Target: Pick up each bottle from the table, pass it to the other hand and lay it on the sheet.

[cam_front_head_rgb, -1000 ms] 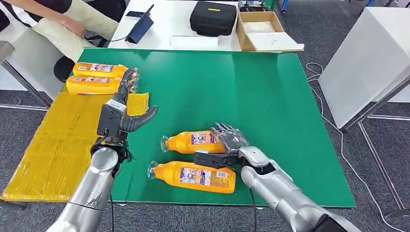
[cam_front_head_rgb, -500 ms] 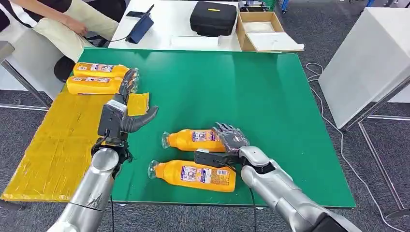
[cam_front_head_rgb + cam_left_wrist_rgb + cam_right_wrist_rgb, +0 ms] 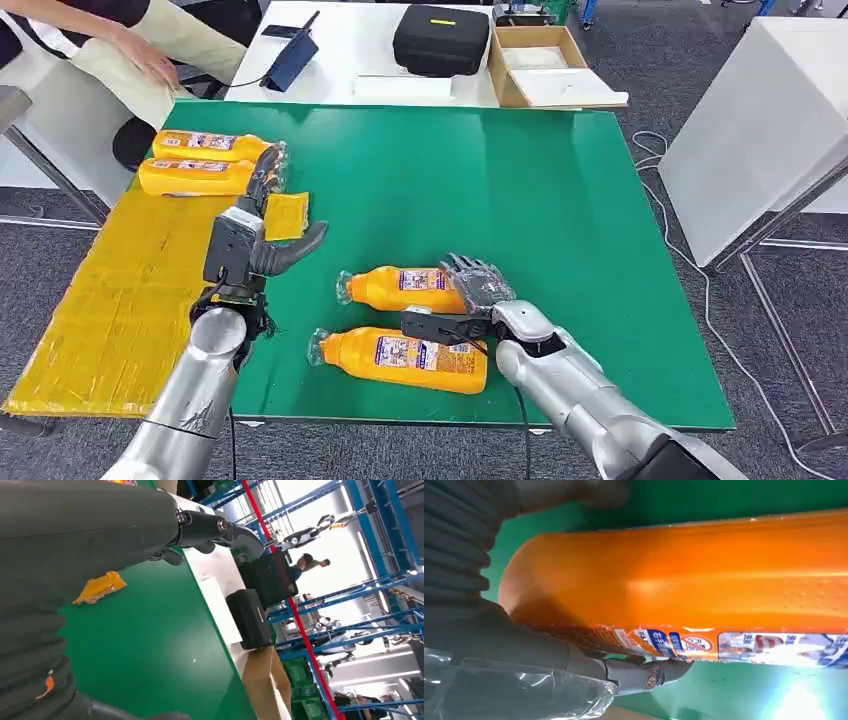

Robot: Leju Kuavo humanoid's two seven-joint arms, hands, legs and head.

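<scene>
Two orange bottles lie on the green table [image 3: 520, 200] near its front edge. My right hand [image 3: 472, 298] is on the base end of the farther bottle [image 3: 400, 288], fingers draped over it and thumb along its near side. In the right wrist view that bottle [image 3: 699, 575] sits a little apart from the thumb [image 3: 624, 672]. The nearer bottle [image 3: 400, 357] lies just below the thumb. My left hand [image 3: 250, 245] hangs open and upright over the edge of the yellow sheet [image 3: 120, 300]. Two more bottles [image 3: 200, 145] [image 3: 190, 177] lie on the sheet's far end.
A small yellow scrap [image 3: 285, 215] lies beside my left hand. Behind the green table stands a white table with a black case [image 3: 440, 35], a cardboard box [image 3: 540, 65] and a tablet [image 3: 290, 55]. A person [image 3: 130, 45] sits at the far left. Another white table [image 3: 770, 100] stands right.
The farther bottle has slid slightly up and to the right under my right hand. The left hand has stayed in place. The person's hand has shifted.
</scene>
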